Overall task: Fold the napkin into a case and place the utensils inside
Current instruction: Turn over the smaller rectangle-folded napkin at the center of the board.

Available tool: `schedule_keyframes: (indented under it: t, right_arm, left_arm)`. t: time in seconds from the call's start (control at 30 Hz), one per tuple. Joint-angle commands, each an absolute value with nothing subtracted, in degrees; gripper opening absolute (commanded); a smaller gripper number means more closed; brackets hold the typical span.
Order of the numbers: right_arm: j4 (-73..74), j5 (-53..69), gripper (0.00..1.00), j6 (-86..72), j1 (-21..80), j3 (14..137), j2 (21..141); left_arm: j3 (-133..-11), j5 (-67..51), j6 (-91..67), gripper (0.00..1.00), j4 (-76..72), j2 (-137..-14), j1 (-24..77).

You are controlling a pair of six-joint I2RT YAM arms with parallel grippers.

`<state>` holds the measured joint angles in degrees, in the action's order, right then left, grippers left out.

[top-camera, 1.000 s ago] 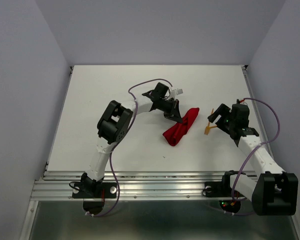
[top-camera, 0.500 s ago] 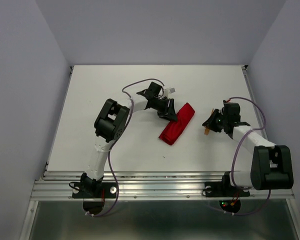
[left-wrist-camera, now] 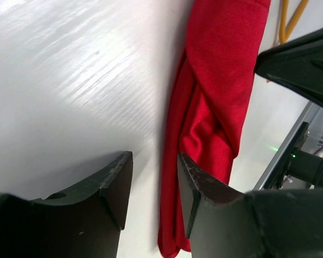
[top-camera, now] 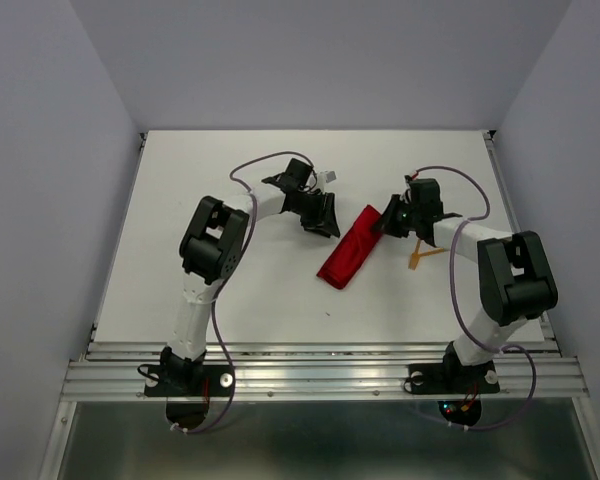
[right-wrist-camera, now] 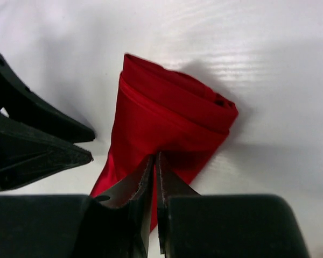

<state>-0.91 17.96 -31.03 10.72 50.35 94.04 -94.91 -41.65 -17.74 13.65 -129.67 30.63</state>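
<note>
The red napkin [top-camera: 351, 248] lies on the table folded into a narrow strip, the case; its folds also show in the left wrist view [left-wrist-camera: 218, 102]. My left gripper [top-camera: 320, 217] stands open just left of the strip's far end, with bare table and the cloth's edge between its fingers [left-wrist-camera: 153, 185]. At that far end my right gripper [top-camera: 388, 221] is shut, its tips pinching the red cloth [right-wrist-camera: 155, 157]. The orange utensils [top-camera: 422, 256] lie on the table to the right of the napkin, nearer than the right gripper.
White table [top-camera: 210, 270] with a metal rail [top-camera: 310, 375] along the near edge. Grey walls close in on both sides. The right arm's forearm [top-camera: 460, 232] and purple cable arch over the utensils.
The left gripper opened, let go of the napkin and drew back left. The napkin settled flat. The right arm swung left from the utensils to the napkin's far end and shut.
</note>
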Motion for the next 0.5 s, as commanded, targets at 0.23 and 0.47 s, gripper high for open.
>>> schedule_keyframes:
  t: [0.23,0.47]
  right_arm:
    - [-6.42,18.64,0.10,-32.78,12.30,58.62,104.85]
    - [-5.98,18.02,0.09,-33.31,12.30,58.36,102.84]
  left_arm:
    - [-88.27,-35.86,-15.99,0.42,16.79,-116.02,29.18]
    - [-79.47,-35.25,-18.46,0.12,13.01,-109.34,32.69]
